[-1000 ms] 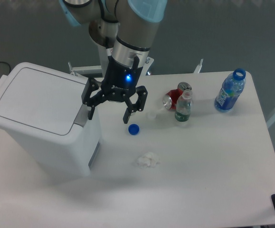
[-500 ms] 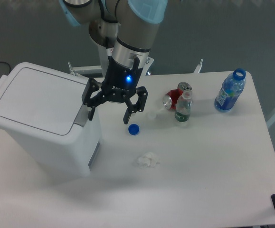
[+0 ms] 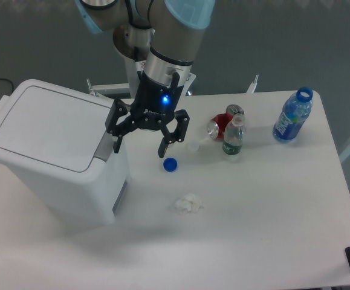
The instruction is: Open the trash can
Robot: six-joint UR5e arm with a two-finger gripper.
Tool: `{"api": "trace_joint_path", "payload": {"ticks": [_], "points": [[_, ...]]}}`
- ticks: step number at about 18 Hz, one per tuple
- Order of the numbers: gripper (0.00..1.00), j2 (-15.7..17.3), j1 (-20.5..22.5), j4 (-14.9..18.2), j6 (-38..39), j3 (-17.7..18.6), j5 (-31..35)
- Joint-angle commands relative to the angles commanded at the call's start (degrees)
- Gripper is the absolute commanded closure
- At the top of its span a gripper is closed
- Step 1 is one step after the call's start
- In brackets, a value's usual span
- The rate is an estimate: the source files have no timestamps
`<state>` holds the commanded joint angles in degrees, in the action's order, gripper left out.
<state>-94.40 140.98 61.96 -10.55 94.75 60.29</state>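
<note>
The trash can (image 3: 48, 157) is a large white bin standing at the table's left, its flat lid (image 3: 45, 127) down. A grey push-button tab (image 3: 105, 148) sits at the lid's right edge. My gripper (image 3: 139, 148) hangs open just right of the bin's top corner, pointing down. Its left fingertip (image 3: 117, 145) is right at the grey tab; whether it touches the tab I cannot tell. The right finger (image 3: 162, 147) hangs over the table.
A blue bottle cap (image 3: 170, 164) lies under the gripper's right side. A crumpled white tissue (image 3: 188, 203) lies nearer the front. A red can (image 3: 222, 125), a small green-labelled bottle (image 3: 233, 138) and a blue bottle (image 3: 292, 116) are to the right.
The gripper has shifted very slightly to the right; the lid stays down.
</note>
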Motion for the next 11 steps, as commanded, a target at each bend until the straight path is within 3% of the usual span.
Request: {"api": "trace_joint_path", "payload": {"ticks": [11], "points": [[0.00,0.2,-0.7,0.0,0.0,0.5,0.0]]}}
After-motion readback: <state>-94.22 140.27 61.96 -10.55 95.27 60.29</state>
